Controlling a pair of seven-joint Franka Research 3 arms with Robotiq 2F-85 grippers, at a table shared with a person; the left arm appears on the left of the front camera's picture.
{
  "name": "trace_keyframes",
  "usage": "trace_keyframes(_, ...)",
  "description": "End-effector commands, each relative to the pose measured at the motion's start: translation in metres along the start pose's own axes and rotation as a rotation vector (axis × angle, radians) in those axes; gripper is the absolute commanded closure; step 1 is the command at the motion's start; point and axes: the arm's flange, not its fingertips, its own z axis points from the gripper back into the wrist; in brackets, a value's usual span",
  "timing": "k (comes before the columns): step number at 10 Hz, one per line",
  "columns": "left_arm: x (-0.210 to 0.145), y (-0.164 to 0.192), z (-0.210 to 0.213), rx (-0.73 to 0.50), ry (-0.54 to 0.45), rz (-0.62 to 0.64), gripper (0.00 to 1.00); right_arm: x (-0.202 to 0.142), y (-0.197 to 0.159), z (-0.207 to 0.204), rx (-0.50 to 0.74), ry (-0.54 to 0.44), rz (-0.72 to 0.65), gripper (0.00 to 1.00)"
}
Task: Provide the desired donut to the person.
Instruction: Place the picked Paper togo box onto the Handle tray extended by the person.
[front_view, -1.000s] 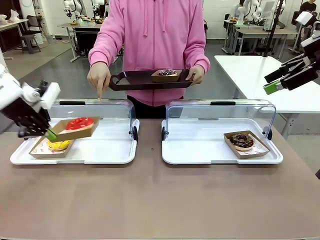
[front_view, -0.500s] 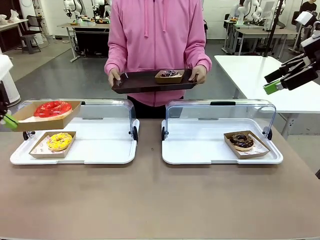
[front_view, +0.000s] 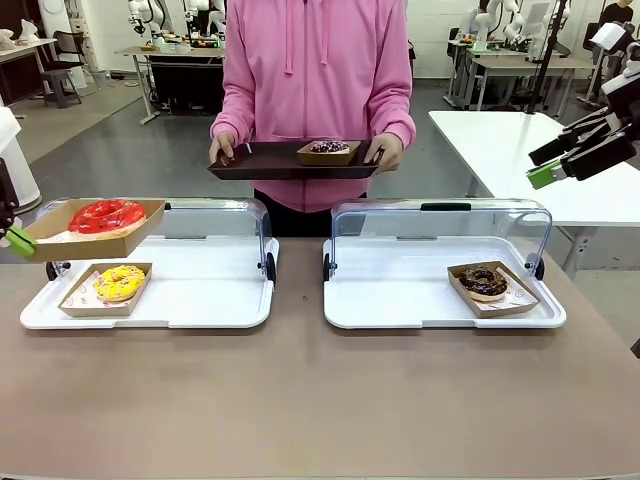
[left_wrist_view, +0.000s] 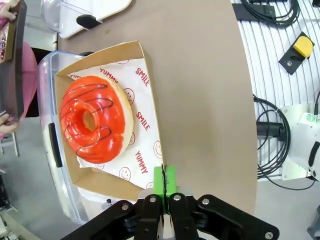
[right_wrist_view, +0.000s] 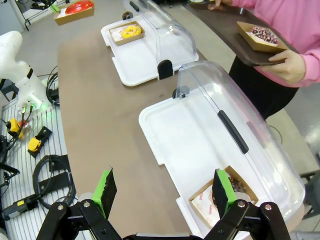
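A red-glazed donut (front_view: 105, 215) lies in a cardboard tray that hangs in the air over the left end of the left display case. My left gripper (front_view: 20, 241) is shut on that tray's edge; in the left wrist view the green pads (left_wrist_view: 164, 181) pinch the cardboard rim beside the red donut (left_wrist_view: 92, 122). The person in a pink hoodie (front_view: 315, 80) stands across the table, both hands on a dark serving tray (front_view: 270, 166) that carries a sprinkled chocolate donut (front_view: 329, 148). High at the right, my right gripper (front_view: 550, 172) is open and holds nothing, as its own view shows (right_wrist_view: 162, 192).
A yellow donut (front_view: 120, 283) sits in the left white case (front_view: 200, 300), whose clear lid is raised. A chocolate donut (front_view: 484, 282) sits in the right case (front_view: 400, 300), lid also up. The brown table's near half is bare. A white side table (front_view: 500, 140) stands at the right.
My left gripper has lifted the red donut's tray out of the left case and drawn it left. The person's pointing hand has gone back to the serving tray.
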Motion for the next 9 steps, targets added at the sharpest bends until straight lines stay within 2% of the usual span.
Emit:
trace_keyframes(1, -0.0008, -0.0002, 0.0009, 0.006, 0.015, 0.018, 1.0, -0.0012, -0.0005, -0.001, 0.001, -0.001, 0.012, 0.0)
trace_keyframes(9, -0.0008, -0.0002, 0.0009, 0.006, 0.015, 0.018, 1.0, -0.0012, -0.0005, -0.001, 0.001, -0.001, 0.012, 0.0)
